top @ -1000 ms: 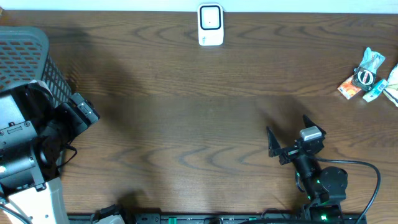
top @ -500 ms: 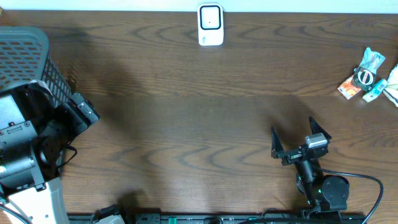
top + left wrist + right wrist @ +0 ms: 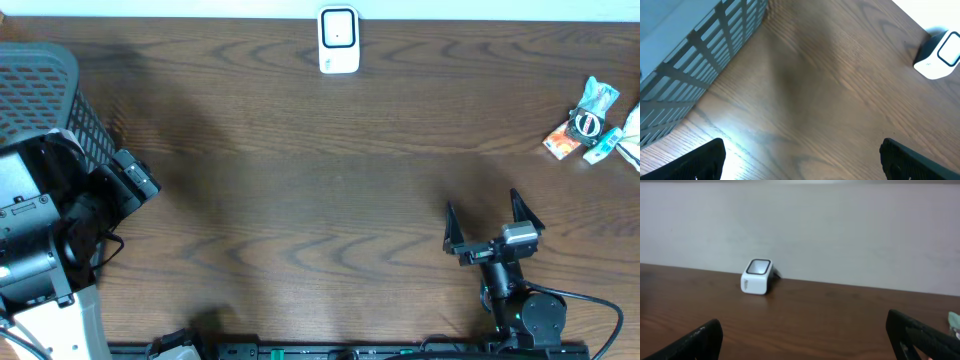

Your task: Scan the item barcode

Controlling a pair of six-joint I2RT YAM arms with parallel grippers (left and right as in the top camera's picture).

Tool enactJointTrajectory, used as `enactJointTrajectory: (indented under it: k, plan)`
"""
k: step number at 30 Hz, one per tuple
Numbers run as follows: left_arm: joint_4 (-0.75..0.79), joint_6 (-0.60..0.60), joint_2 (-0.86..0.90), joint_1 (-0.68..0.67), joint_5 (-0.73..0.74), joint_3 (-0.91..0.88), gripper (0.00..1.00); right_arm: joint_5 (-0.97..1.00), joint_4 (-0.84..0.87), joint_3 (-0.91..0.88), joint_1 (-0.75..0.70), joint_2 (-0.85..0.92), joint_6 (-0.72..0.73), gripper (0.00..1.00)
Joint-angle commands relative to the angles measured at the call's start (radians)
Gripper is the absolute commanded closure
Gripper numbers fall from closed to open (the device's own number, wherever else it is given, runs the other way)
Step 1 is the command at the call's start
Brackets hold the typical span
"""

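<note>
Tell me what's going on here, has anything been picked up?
Nothing is held. The right gripper hangs open over bare table; the left gripper is open beside the grey basket. The small packaged items lie untouched at the right edge, and the white scanner stands at the far edge.

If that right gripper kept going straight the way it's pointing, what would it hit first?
Likely nothing on the table. The right gripper points across bare wood; the white scanner sits left of its line, so it would probably reach the pale wall first, though depth is unclear.
</note>
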Motion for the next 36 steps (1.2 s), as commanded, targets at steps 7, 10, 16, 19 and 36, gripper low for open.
enactJointTrajectory:
  k: [7, 10, 16, 19, 36]
  plan:
    - [-0.002, -0.002, 0.004, 0.005, 0.009, 0.014, 0.02, 0.101, -0.156, -0.004, -0.036, -0.01, 0.011, 0.01]
    - [-0.003, -0.002, 0.004, 0.005, 0.009, 0.014, 0.02, 0.104, -0.183, -0.004, -0.061, -0.01, 0.014, 0.01]
    - [-0.002, -0.002, 0.004, 0.005, 0.009, 0.014, 0.02, 0.127, -0.183, -0.004, -0.069, -0.01, 0.063, 0.01]
    - [-0.002, -0.002, 0.004, 0.005, 0.009, 0.014, 0.02, 0.127, -0.184, -0.004, -0.067, -0.01, 0.063, 0.01]
    - [-0.002, -0.002, 0.004, 0.005, 0.009, 0.014, 0.02, 0.115, -0.181, -0.004, -0.026, -0.01, 0.063, 0.01]
